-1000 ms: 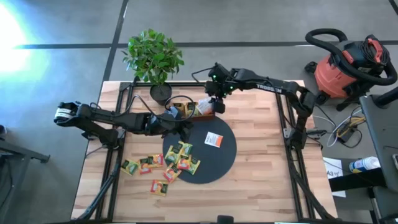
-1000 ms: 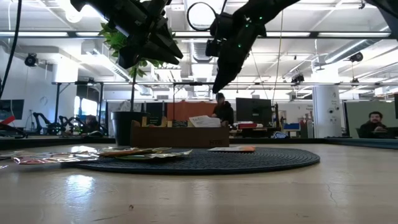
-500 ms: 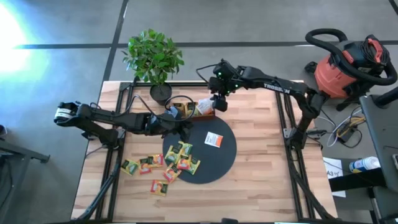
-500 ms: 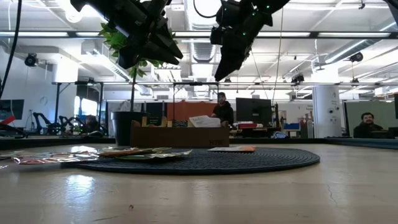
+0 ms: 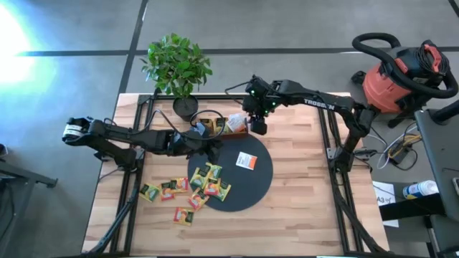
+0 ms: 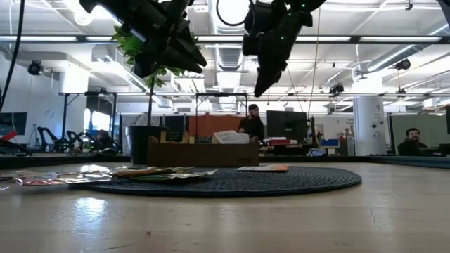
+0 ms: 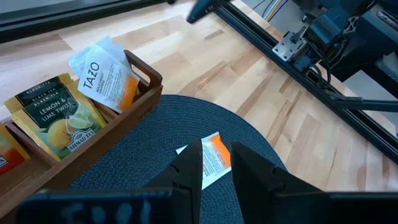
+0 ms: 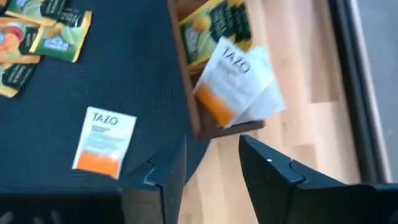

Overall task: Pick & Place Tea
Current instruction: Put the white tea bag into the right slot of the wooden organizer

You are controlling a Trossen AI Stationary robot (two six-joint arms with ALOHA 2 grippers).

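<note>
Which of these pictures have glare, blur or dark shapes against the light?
High view: strong white glare at the upper left corner, on the floor. Low view: both arms are dark shapes against bright ceiling lights, and the near table is soft. Right wrist view: motion blur on the white sachets in the wooden tray. Left wrist view: sharp, the sachet print readable.

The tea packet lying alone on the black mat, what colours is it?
The lone tea packet is white with an orange band at one end. The right wrist view shows it best.
</note>
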